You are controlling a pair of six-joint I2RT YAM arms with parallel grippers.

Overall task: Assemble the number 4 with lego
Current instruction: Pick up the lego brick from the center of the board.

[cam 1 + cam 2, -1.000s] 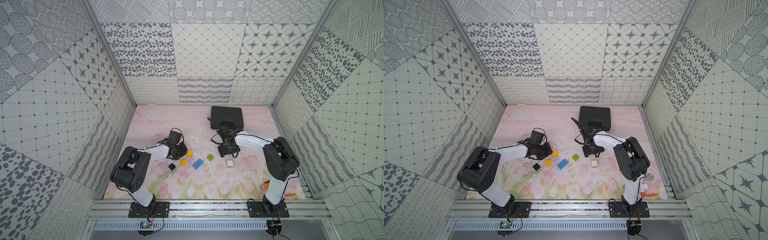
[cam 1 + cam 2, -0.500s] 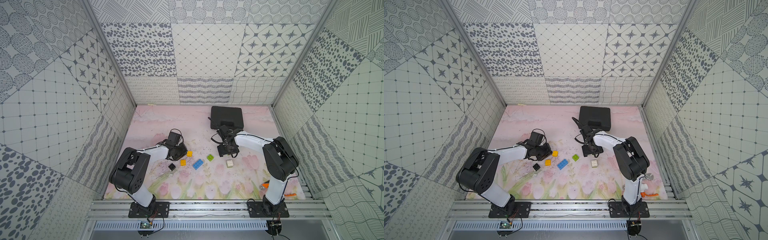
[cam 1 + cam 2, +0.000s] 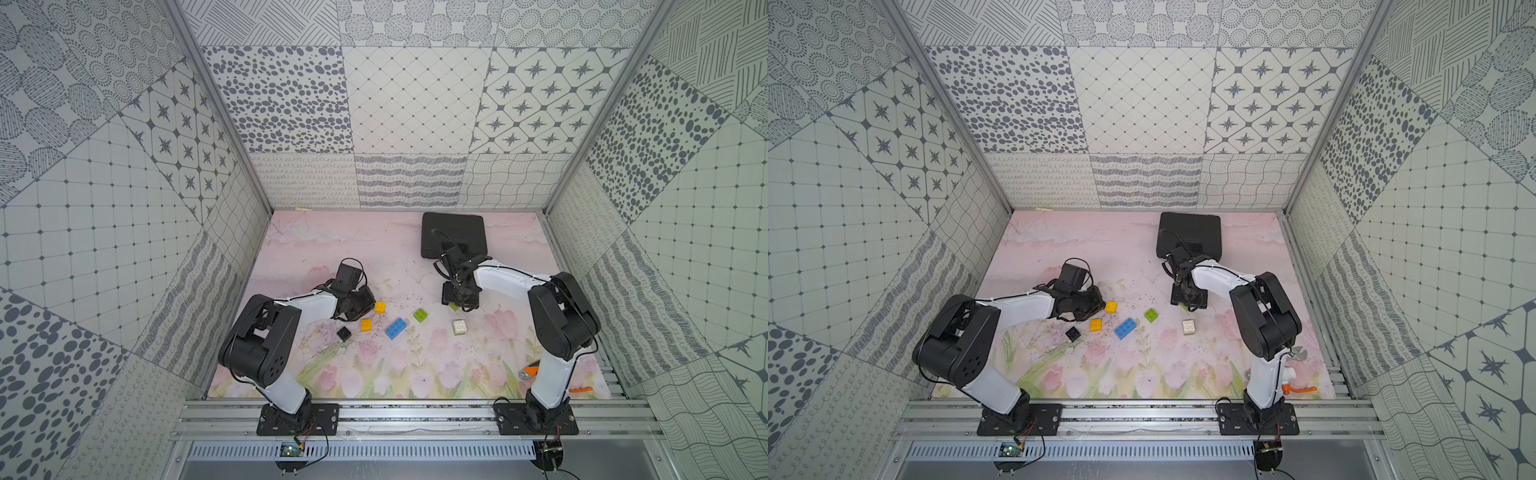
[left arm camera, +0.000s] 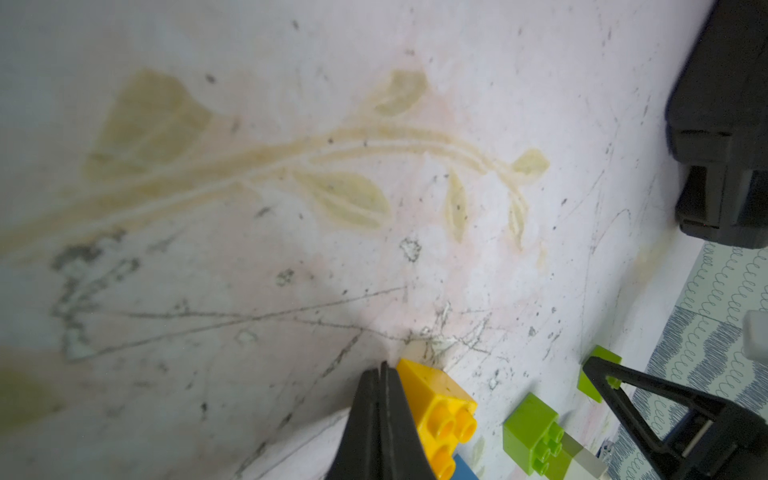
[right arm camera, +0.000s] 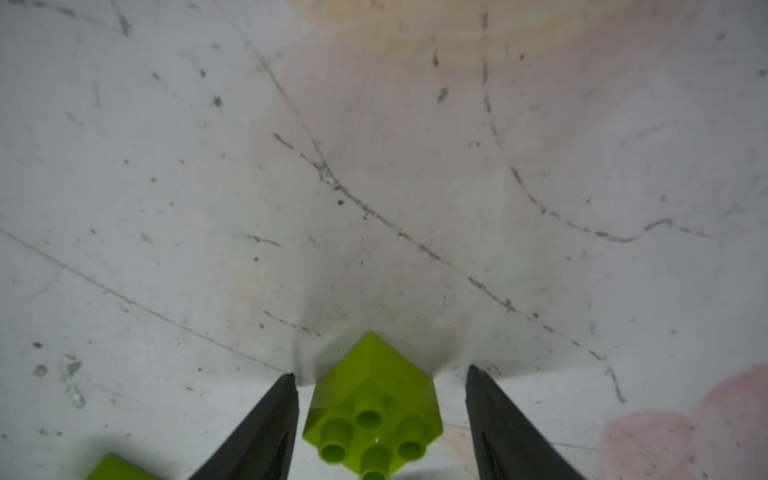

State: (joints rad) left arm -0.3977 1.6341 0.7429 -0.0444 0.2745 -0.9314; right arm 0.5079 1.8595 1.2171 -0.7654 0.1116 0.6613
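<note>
A: Yellow brick [image 4: 436, 399] lies just beside the left gripper [image 4: 380, 370], which is pinched shut and empty. No 4 yet; the bricks [image 3: 395, 328] lie loose in the middle of the mat [image 3: 374, 249].
B: And the right gripper [image 5: 381, 372] straddles a green brick [image 5: 372, 399], jaws apart, not touching. Picking step, I judge: close squarely, then lift.
</note>
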